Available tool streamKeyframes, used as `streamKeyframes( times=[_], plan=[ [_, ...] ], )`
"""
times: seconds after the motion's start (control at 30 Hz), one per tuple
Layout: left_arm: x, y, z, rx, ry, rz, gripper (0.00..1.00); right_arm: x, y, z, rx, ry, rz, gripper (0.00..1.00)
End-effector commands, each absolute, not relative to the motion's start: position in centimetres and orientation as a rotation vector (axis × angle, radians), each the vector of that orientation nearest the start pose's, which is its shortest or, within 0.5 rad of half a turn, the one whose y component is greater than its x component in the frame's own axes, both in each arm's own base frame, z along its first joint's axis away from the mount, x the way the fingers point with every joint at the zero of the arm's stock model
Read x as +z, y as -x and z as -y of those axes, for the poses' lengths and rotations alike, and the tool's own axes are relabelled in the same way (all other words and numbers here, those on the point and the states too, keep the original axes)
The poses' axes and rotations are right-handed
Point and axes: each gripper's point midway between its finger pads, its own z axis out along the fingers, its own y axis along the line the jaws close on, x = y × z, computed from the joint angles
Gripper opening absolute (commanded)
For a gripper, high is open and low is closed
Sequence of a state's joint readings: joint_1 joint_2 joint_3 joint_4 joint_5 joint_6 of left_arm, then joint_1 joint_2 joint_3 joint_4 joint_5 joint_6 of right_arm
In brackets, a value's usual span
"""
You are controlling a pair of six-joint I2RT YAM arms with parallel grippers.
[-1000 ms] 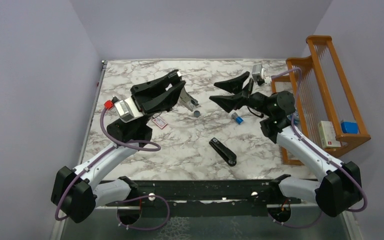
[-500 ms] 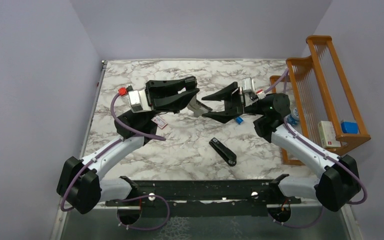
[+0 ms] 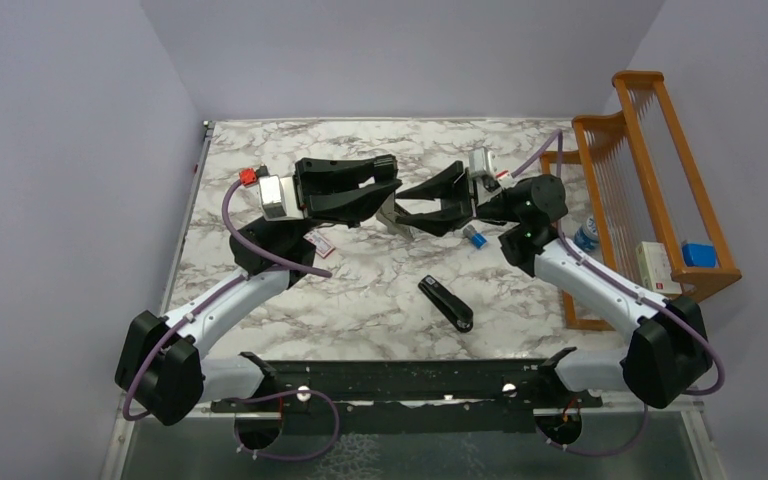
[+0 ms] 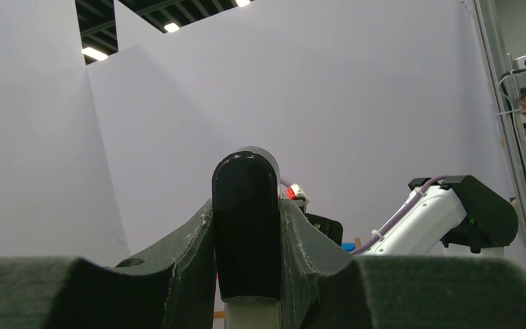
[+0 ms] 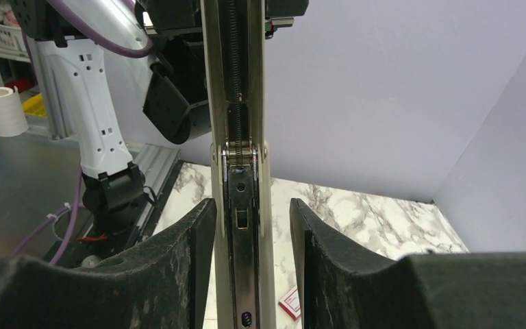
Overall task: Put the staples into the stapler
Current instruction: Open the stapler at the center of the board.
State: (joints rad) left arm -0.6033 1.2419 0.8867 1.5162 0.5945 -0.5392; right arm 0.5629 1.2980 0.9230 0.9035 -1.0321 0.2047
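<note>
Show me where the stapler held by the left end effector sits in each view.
Top external: mid-table, the stapler sticks out of the left end effector toward the right end effector.
Left wrist: centre, its black end clamped between the fingers.
Right wrist: centre, its open metal rail upright between the fingers.
Shared landmark: the red-and-white packet on the marble, in the top and right wrist views only.
</note>
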Motion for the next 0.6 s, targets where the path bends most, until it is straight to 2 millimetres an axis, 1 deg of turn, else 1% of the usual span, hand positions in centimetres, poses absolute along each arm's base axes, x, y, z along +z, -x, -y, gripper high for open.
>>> streamKeyframes(
  times=[0.0, 0.13, 0.23, 0.3, 0.4, 0.43, 0.53, 0.57],
  plan=[
    [54.9, -13.0, 23.0, -1.154, -0.623, -0.080, 0.00, 38.0, -21.4, -32.6, 1.207, 1.184, -0.791, 0.46],
    [55.1, -13.1, 22.9, -1.145, -0.613, -0.076, 0.00, 37.4, -21.1, -32.9, 1.230, 1.197, -0.799, 0.45],
    [55.3, -13.2, 22.8, -1.140, -0.599, -0.071, 0.00, 37.0, -21.0, -33.2, 1.245, 1.204, -0.811, 0.40],
    [55.5, -13.3, 22.6, -1.136, -0.589, -0.068, 0.00, 36.8, -21.0, -33.3, 1.252, 1.206, -0.817, 0.33],
    [55.8, -13.2, 22.5, -1.129, -0.578, -0.060, 0.00, 36.9, -21.1, -33.3, 1.261, 1.196, -0.827, 0.18],
    [55.9, -13.2, 22.4, -1.124, -0.573, -0.056, 0.00, 37.0, -21.3, -33.3, 1.262, 1.177, -0.839, 0.16],
    [56.1, -13.1, 21.4, -1.061, -0.533, -0.039, 0.00, 38.0, -21.2, -32.9, 1.267, 1.117, -0.846, 0.03],
    [56.3, -13.3, 20.9, -1.039, -0.502, -0.039, 0.00, 38.4, -21.3, -32.8, 1.265, 1.096, -0.848, 0.01]
  ],
)
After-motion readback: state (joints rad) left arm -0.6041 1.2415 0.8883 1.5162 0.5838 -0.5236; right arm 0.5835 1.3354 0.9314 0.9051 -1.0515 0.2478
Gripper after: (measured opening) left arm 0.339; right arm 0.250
